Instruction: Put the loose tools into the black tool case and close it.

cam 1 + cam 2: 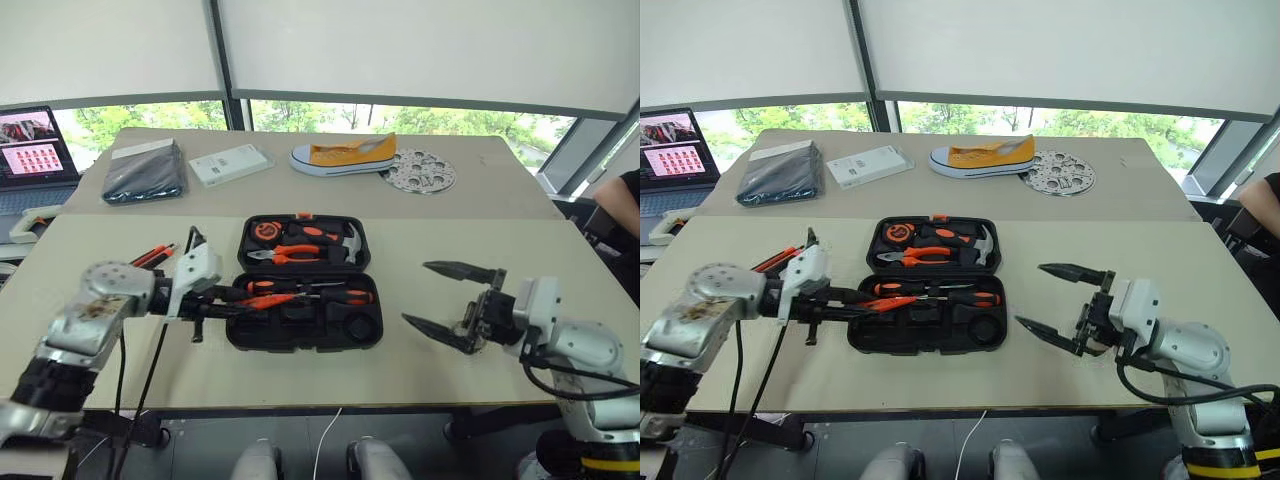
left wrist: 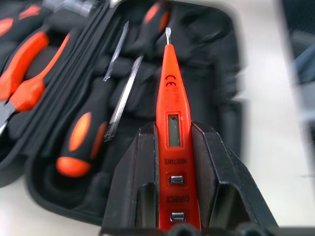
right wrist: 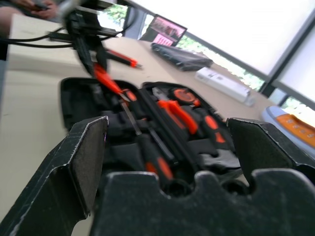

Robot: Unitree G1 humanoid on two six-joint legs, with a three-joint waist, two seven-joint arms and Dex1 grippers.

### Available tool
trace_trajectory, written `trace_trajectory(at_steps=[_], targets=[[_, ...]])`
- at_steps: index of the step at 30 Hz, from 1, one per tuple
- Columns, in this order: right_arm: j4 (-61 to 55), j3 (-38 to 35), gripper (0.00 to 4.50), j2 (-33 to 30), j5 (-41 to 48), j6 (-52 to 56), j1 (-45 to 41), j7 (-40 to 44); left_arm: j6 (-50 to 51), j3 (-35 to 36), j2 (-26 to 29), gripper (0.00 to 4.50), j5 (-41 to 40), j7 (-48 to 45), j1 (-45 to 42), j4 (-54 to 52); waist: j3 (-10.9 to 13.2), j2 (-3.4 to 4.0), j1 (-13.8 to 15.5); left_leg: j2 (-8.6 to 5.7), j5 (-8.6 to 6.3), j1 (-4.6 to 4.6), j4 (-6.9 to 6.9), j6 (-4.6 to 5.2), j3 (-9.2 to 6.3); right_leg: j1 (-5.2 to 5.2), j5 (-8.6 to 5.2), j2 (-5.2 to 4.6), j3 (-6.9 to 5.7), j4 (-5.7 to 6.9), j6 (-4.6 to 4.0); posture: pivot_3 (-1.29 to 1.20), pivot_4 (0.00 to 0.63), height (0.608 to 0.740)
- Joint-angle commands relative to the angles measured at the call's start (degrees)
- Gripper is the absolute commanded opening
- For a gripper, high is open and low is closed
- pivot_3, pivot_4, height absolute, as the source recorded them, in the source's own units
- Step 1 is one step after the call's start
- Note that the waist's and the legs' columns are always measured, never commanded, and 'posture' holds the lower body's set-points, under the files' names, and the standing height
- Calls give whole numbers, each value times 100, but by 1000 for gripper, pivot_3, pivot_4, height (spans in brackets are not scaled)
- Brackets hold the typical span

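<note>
- Head views: black tool case (image 1: pixel 303 285) lies open flat at the middle of the near table (image 1: pixel 420 385), lid half toward twelve o'clock, tray half toward six.
- Lid half holds orange-handled pliers (image 1: pixel 290 254), a hammer (image 1: pixel 345 243) and a tape measure (image 1: pixel 266 231).
- Tray half holds two black-and-orange screwdrivers (image 1: pixel 335 293) lying across it, and a small dark tape roll (image 1: pixel 362 327) sits at its four o'clock corner.
- Left gripper (image 1: pixel 228 296) reaches in from nine o'clock, its fingers clenched on the slim orange tester screwdriver (image 1: pixel 265 300), whose tip points toward three o'clock over the tray's left part.
- Orange-and-black utility knife (image 1: pixel 152 255) lies on the table at ten o'clock of the case, just behind the left wrist.
- Right gripper (image 1: pixel 452 300) hangs at three o'clock of the case, well apart from it, fingers spread wide and grasping nothing.
- Far table (image 1: pixel 490 170) at twelve o'clock carries a flat black pouch (image 1: pixel 145 172), a white box (image 1: pixel 230 164), a yellow shoe (image 1: pixel 345 156) and a perforated round disc (image 1: pixel 421 171); a laptop (image 1: pixel 35 145) stands at ten o'clock.
- Left wrist view: the tester screwdriver (image 2: pixel 170 128) sits clamped between the two black fingers (image 2: pixel 133 182), its metal tip over the open tray; the screwdrivers (image 2: pixel 98 123) lie beside it in their slots, the pliers (image 2: pixel 24 73) beyond.
- Right wrist view: both fingers (image 3: pixel 78 162) stand far apart with the open case (image 3: pixel 74 98) seen between them, and the left gripper (image 3: pixel 91 59) holds the orange tester above the tray's far end.
</note>
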Motion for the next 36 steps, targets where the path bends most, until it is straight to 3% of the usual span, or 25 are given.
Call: trace_trajectory(at_steps=[1,5,17,27,36], targets=[[-219,-124,4500,-91,95,30,15,-39,-514,-381,-65,534,611,-45,-273,324,0,0,-25,-1,0,-1,2,0,1,0,1,-2,1,0,2,0,150,740],[-218,-127,4500,-84,80,35,50,-102,-813,-604,-316,534,923,-10,-529,711,0,-1,-8,-2,2,6,7,2,0,8,-17,-2,1,2,44,0,150,740],[-267,-4,4500,-37,37,118,50,-175,-1146,-876,-612,534,1422,-18,-773,1121,-1,0,28,-2,2,16,7,3,0,16,-17,-2,3,6,44,0,150,740],[-335,142,4500,-5,11,110,31,-299,-1339,-1236,-406,534,1940,-391,-1035,1305,-5,1,71,-4,3,22,10,3,0,23,-17,-2,5,9,46,0,150,740],[-261,197,4500,5,-28,100,-64,-352,-950,-1289,-426,534,1925,-632,-1163,1228,-9,7,-46,0,3,27,10,4,-1,22,-20,5,9,17,41,0,150,740]])
